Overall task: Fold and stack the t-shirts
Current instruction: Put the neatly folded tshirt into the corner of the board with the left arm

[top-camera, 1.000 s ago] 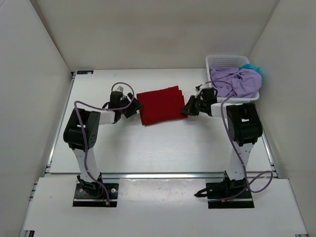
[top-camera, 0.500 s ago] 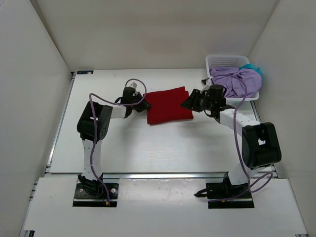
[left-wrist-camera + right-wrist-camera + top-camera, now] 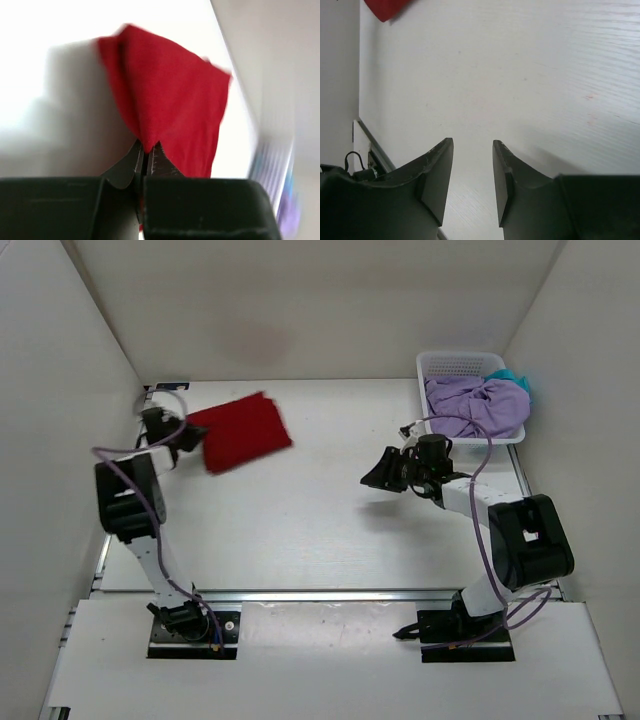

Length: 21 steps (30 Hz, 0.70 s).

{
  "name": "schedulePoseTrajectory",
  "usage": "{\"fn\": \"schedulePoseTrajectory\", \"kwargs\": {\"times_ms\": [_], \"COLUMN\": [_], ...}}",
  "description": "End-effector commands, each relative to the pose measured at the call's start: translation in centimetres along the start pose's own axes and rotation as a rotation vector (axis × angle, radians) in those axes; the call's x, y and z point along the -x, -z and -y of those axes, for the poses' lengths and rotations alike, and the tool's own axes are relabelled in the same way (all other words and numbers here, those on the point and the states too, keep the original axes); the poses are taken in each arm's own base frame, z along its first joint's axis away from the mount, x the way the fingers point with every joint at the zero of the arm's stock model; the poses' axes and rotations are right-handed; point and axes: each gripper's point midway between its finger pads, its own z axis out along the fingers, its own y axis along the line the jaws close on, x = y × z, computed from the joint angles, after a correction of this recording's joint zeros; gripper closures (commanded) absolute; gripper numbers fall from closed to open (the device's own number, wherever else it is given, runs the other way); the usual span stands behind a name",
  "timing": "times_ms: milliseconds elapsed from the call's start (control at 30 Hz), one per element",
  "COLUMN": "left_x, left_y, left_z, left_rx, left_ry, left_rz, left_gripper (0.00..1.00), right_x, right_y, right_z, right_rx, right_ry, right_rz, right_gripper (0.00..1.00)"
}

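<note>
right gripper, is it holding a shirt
No, the right wrist view shows the right gripper open with only table between its fingers, and the red shirt is far off.

- The left arm point(image 3: 128, 508) has white links and bulky black joint housings.
- The right arm point(image 3: 530, 540) is built the same way, in white and black.
- A purple cable point(image 3: 482, 540) loops loosely along each arm.
- Each arm stands on a black base plate point(image 3: 190, 632).
- The jaws are matte black and tapered, with scuffed pale edges.
</note>
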Motion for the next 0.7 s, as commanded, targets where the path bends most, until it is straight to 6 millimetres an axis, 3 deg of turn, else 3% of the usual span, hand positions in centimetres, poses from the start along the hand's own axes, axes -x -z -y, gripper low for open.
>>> {"fn": "schedulePoseTrajectory", "kwargs": {"times_ms": [0, 67, 133, 300, 367, 400, 567, 667], "left_x": [6.6, 6.4, 8.0, 10.2, 12.2, 12.4, 17.2, 17.8], "left_y": [4.8, 5.1, 5.0, 2.1, 2.2, 2.0, 2.3, 2.5], "left_z": [-2.8, -5.3, -6.7, -10.0, -10.1, -10.8, -11.8, -11.9], "left_rx": [0.031, 0.072, 0.065, 0.119, 0.113, 0.122, 0.181, 0.165], "left_ry": [0.087, 0.141, 0.197, 0.262, 0.279, 0.295, 0.256, 0.268], "left_rz": [0.184, 0.193, 0.212, 0.176, 0.215, 0.214, 0.299, 0.320], "left_gripper": [1.00, 1.00, 1.00, 1.00, 1.00, 1.00, 1.00, 0.92], "right_x": [0.7, 0.7, 0.2, -0.4, -0.3, -0.2, -0.5, -0.8], "right_y": [-0.4, -0.2, -0.2, 0.0, 0.1, 0.1, 0.0, -0.4], "right_z": [-2.7, -3.5, -4.4, -6.8, -7.3, -7.0, -6.4, -6.0], "right_rx": [0.099, 0.121, 0.136, 0.168, 0.167, 0.163, 0.153, 0.150], "right_ry": [0.065, 0.080, 0.094, 0.154, 0.166, 0.163, 0.147, 0.137], "right_rz": [0.015, 0.016, 0.004, -0.004, -0.004, -0.002, -0.013, -0.028], "right_gripper": [0.65, 0.64, 0.64, 0.64, 0.64, 0.64, 0.64, 0.64]}}
